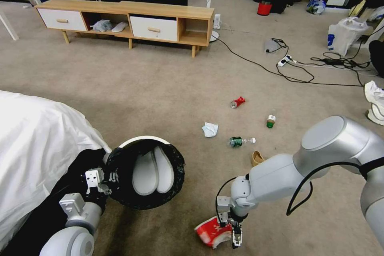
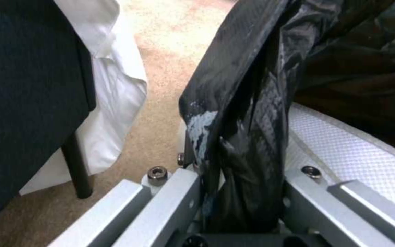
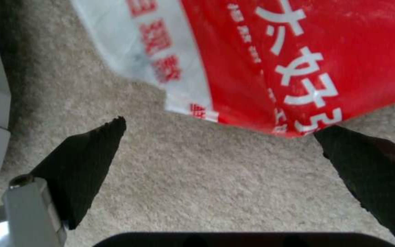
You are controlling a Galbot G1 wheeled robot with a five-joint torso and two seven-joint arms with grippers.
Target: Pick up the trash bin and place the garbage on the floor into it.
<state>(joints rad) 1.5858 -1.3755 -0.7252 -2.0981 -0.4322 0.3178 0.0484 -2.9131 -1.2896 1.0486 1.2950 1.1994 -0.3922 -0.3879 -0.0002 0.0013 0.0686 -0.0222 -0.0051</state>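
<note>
Right end effector (image 1: 235, 235), fingers wide apart, hangs over the red-and-white wrapper (image 1: 211, 233) at lower centre; left end effector (image 1: 105, 179) grips the trash bin (image 1: 146, 171). Pickup step; next, descend and close.

The left arm is bent low at the robot's left side; the left gripper (image 1: 105, 179) is clamped on a black-lined rim, its fingers (image 2: 170, 202) pressed to either side; the right arm is stretched forward and down; the right gripper (image 3: 225, 161) is pointed floorward, its fingers (image 3: 81, 168) spread wide.
</note>
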